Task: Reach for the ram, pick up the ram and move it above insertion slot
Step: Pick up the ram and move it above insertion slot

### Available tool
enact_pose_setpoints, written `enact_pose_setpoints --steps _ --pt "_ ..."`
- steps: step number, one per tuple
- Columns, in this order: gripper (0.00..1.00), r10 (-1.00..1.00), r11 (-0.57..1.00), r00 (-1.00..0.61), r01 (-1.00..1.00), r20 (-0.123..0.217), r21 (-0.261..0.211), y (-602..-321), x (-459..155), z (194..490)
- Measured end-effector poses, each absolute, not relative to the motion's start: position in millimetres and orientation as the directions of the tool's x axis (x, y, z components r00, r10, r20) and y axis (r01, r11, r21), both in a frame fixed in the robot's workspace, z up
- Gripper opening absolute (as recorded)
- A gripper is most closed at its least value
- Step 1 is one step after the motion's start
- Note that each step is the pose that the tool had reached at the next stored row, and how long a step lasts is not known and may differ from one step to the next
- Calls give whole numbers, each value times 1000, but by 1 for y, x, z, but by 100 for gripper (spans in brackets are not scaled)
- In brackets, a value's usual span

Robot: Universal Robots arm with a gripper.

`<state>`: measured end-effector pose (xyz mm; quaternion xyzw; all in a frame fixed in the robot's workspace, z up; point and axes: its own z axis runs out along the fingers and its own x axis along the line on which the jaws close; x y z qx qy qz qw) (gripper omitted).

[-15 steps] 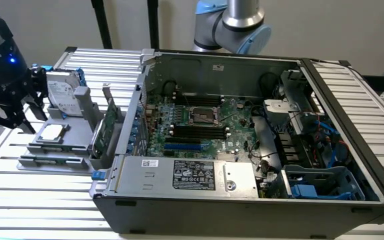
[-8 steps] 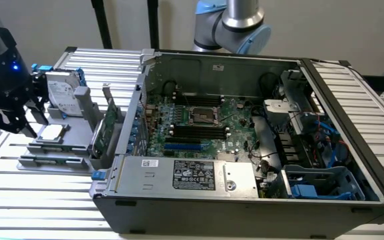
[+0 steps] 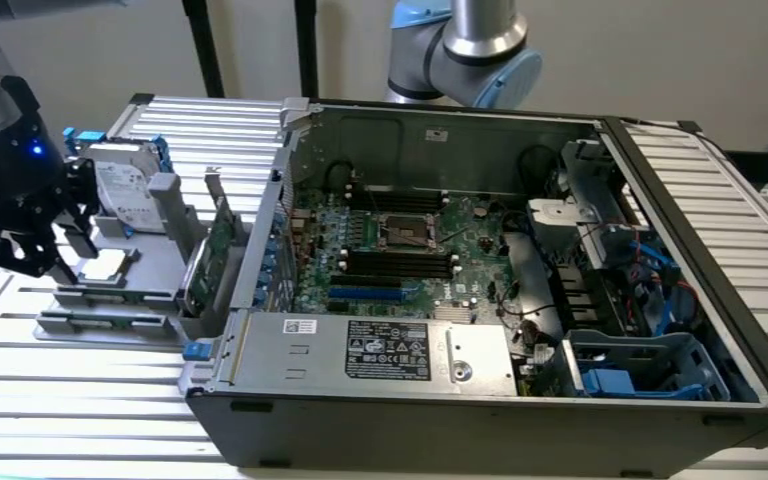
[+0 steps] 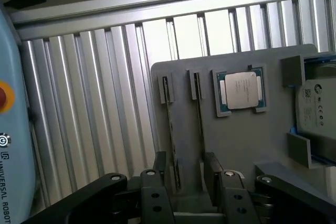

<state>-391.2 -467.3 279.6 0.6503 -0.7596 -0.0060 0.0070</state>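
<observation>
Grey plastic holder [image 4: 236, 145] lies flat on the ribbed aluminium desk [image 4: 94, 103], toward the desk's edge on the exterior view's left, just beside the open computer case [image 3: 491, 400]. The ram [image 4: 172, 129] stands on its long edge in a narrow groove of this holder, so in the wrist view it appears as a thin dark strip. A second stick [image 4: 200, 114] stands parallel in the next groove.

The tool [image 4: 186, 157] hangs over the holder's near end with its black fingers [image 4: 159, 163] spread apart and holding nothing. The ram runs down between the two fingers without touching either. The second stick ends right at the inner edge of the other finger, and contact there cannot be told.

Beyond the grooves, a square processor chip [image 4: 241, 90] sits in a recess of the holder, and a silver hard drive [image 4: 317, 103] in a blue frame stands at the holder's far side.

In the exterior view the tool [image 3: 48, 258] is low over the holder, beside the upright hard drive. The insertion slot [image 3: 398, 264] — one of several black parallel sockets — lies on the motherboard inside the case, just beside the square CPU socket [image 3: 404, 230] and well apart from the tool.
</observation>
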Motion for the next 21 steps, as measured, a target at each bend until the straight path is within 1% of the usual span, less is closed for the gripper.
enact_pose_setpoints --steps 8,16,21 --pt "42 -992 125 -125 -992 3 18 -468 -392 265" --pt "42 -993 119 -119 -993 -1 19 -478 -392 251" --pt "42 -994 111 -111 -994 -1 19 -480 -392 242"
